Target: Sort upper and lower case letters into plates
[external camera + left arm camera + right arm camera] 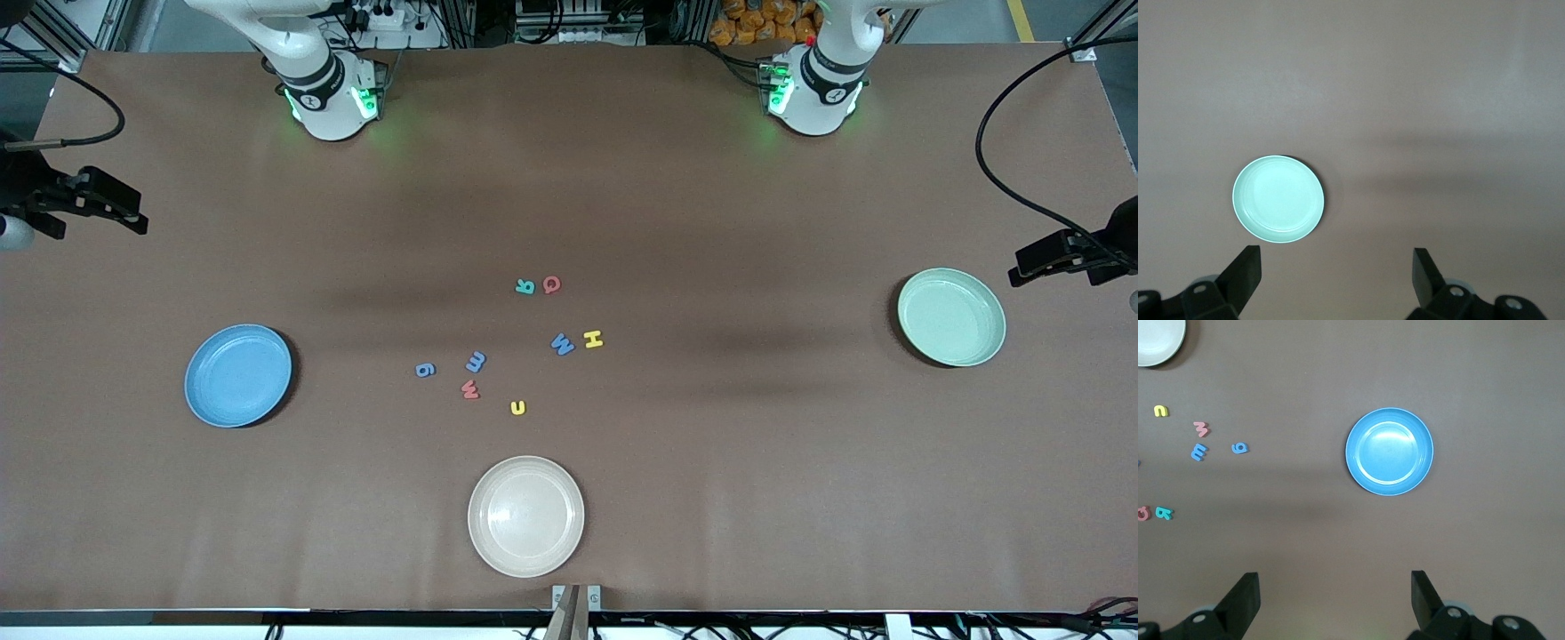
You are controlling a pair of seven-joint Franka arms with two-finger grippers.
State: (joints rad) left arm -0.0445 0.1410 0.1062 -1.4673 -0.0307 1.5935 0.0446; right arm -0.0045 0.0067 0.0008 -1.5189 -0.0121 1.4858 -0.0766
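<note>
Eight small letters lie mid-table: teal R [524, 286], red Q [551, 284], blue M [562, 344], yellow H [593, 339], blue m [476, 361], blue g [425, 370], red w [470, 389], yellow n [517, 407]. The sky blue plate [237, 375] lies toward the right arm's end and the mint green plate [951, 317] toward the left arm's end, both empty. My right gripper [138, 213] [1334, 575] is open and empty, high over the table by the blue plate [1389, 451]. My left gripper [1022, 265] [1337, 252] is open and empty, high by the mint plate [1278, 199].
A cream-white plate [525, 516] lies nearer the front camera than the letters, close to the table's front edge, and shows in the right wrist view [1151, 340]. Both arm bases stand along the table's edge farthest from the front camera.
</note>
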